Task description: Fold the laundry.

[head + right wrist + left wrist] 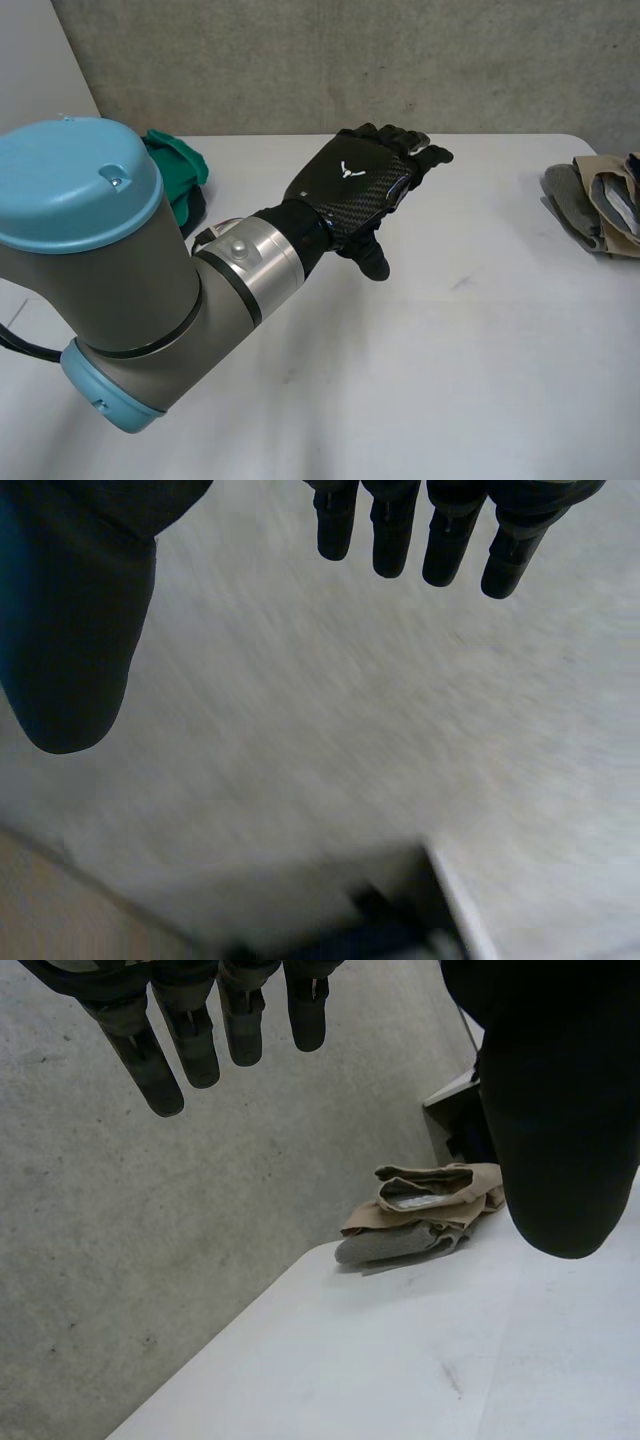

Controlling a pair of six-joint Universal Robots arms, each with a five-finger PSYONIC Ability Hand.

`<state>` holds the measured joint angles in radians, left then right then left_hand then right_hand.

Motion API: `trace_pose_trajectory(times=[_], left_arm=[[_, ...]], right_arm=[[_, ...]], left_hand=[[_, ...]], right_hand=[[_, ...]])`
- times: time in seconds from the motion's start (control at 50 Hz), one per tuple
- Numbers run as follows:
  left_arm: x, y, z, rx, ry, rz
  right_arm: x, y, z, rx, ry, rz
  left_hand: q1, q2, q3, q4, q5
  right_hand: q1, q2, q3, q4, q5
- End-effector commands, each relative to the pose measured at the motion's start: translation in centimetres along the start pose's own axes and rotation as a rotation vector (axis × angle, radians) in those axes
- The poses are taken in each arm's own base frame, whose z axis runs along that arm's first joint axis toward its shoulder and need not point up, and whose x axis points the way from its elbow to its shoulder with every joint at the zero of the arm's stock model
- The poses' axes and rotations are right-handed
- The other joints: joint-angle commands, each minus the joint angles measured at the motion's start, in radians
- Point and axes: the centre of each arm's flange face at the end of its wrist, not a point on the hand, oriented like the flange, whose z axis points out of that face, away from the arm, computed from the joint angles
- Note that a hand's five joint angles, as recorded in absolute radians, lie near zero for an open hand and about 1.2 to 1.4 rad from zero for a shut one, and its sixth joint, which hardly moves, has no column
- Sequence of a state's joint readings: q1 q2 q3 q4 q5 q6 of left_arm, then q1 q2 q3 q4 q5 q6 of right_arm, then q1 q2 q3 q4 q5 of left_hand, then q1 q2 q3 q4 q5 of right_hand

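Note:
My left hand (pixel 350 185) hovers over the middle of the white table (pixel 470 350), fingers straight and spread, holding nothing. In its wrist view the fingers (pixel 170 1060) and thumb (pixel 560 1110) stand apart, and a folded pile of beige and grey laundry (pixel 420 1215) lies beyond them near the table's far corner. That pile (pixel 595 205) sits at the table's right edge in the head view. A green cloth (pixel 178 170) lies bunched at the back left, partly hidden behind my left arm. My right hand (pixel 385 530) has straight fingers with the thumb (pixel 70 630) wide apart, empty, in front of a grey surface.
A concrete wall (pixel 350 60) runs behind the table. The table's back edge (pixel 480 137) is close behind my left hand. A dark object (pixel 460 1125) stands just past the laundry pile, off the table.

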<state>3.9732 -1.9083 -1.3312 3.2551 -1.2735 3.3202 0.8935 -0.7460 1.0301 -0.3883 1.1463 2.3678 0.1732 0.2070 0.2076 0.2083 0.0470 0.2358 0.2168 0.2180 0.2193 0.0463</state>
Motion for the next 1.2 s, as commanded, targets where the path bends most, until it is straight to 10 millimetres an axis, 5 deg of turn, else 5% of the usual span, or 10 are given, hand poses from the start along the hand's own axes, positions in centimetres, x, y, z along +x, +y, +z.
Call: trace_pose_trajectory(times=[0.02, 0.22, 0.3, 0.46, 0.68, 0.78, 0.94, 0.98, 1.06, 1.2], left_arm=[[-0.2, -0.7, -0.2, 0.017, -0.004, 0.005], [-0.8, -3.2, -0.9, 0.087, -0.036, 0.032], [-3.1, -5.5, -1.1, 0.158, -0.141, 0.058], [-14.0, -6.0, -2.1, 0.19, -0.592, 0.105], [-29.1, 7.0, -3.4, -0.1, -0.732, 0.152], [-31.4, 14.6, -2.5, -0.253, -0.653, 0.267], [-33.9, 21.8, -2.1, -0.374, -0.635, 0.391], [-34.1, 22.4, -1.9, -0.377, -0.637, 0.391], [-33.5, 21.2, -1.1, -0.347, -0.649, 0.406], [-27.7, 12.6, 1.1, -0.143, -0.627, 0.409]], right_arm=[[5.1, -3.7, 0.0, -0.021, 0.219, -0.084], [6.9, -18.0, -2.8, 0.261, 0.287, 0.195], [2.8, -25.7, -7.0, 0.441, 0.139, 0.322], [-9.6, -32.5, -18.6, 0.66, -0.394, 0.409], [-19.1, -31.0, -32.8, 0.564, -0.875, 0.44], [-20.2, -29.2, -34.7, 0.474, -0.913, 0.404], [-20.6, -27.1, -35.5, 0.403, -0.914, 0.326], [-20.7, -26.7, -35.7, 0.39, -0.919, 0.324], [-20.6, -26.1, -35.2, 0.363, -0.905, 0.325], [-19.2, -25.8, -33.1, 0.345, -0.822, 0.334]], left_hand=[[0.008, -0.026, -0.026, -0.027, -0.04], [0.005, -0.029, -0.029, -0.03, -0.043], [0.011, -0.023, -0.023, -0.024, -0.037], [0.005, -0.029, -0.029, -0.03, -0.043], [0.017, -0.017, -0.018, -0.018, -0.031], [0.02, -0.014, -0.015, -0.015, -0.029], [0.081, 0.047, 0.047, 0.046, 0.033], [0.227, 0.193, 0.193, 0.192, 0.179], [1.221, 1.187, 1.186, 1.186, 1.172], [1.223, 1.189, 1.189, 1.188, 1.175]], right_hand=[[-0.061, -0.042, -0.043, -0.045, -0.046], [-0.061, -0.042, -0.043, -0.045, -0.046], [-0.061, -0.042, -0.043, -0.045, -0.046], [-0.061, -0.042, -0.043, -0.045, -0.046], [-0.061, -0.042, -0.043, -0.045, -0.046], [-0.061, -0.042, -0.043, -0.045, -0.046], [-0.061, -0.042, -0.043, -0.045, -0.046], [-0.061, -0.042, -0.043, -0.045, -0.046], [-0.061, -0.042, -0.043, -0.045, -0.046], [-0.061, -0.042, -0.043, -0.045, -0.046]])
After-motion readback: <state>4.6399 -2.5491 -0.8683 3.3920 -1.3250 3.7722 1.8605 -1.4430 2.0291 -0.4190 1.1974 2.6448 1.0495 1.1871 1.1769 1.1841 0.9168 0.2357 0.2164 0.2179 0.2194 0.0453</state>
